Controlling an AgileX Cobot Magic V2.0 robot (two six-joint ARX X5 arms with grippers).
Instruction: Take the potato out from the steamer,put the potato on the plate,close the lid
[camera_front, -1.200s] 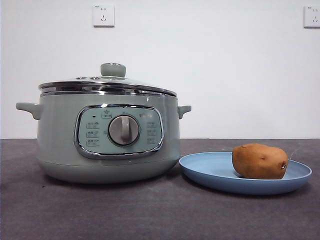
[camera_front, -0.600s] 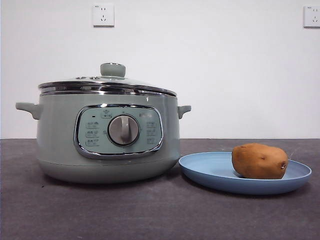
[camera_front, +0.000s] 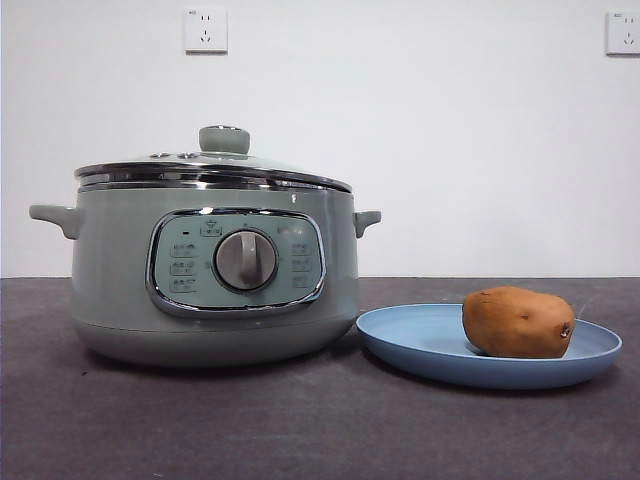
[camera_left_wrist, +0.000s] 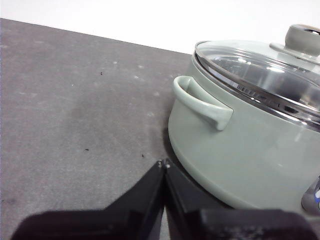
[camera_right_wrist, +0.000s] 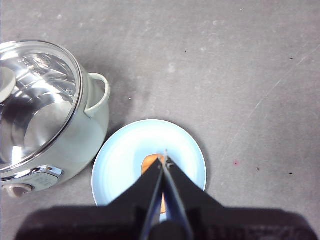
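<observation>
We see the potato (camera_front: 518, 322) on the plate (camera_front: 420, 345), lid (camera_front: 212, 164) on; both grippers (camera_left_wrist: 164, 165) (camera_right_wrist: 164, 159) closed, empty, right above plate.

Bright, even light throughout; glare on the lid (camera_right_wrist: 35, 100); soft shadows under the steamer (camera_front: 215, 270); focus sharp.

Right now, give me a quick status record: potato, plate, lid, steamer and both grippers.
potato: lying on the plate, right of the steamer
plate: on the table, close beside the steamer's base
lid: seated on the steamer, knob up
steamer: upright, closed, dial facing the front camera
left gripper: shut, empty, low beside the steamer's handle
right gripper: shut, empty, high above the plate
task state: all three steps look done
</observation>
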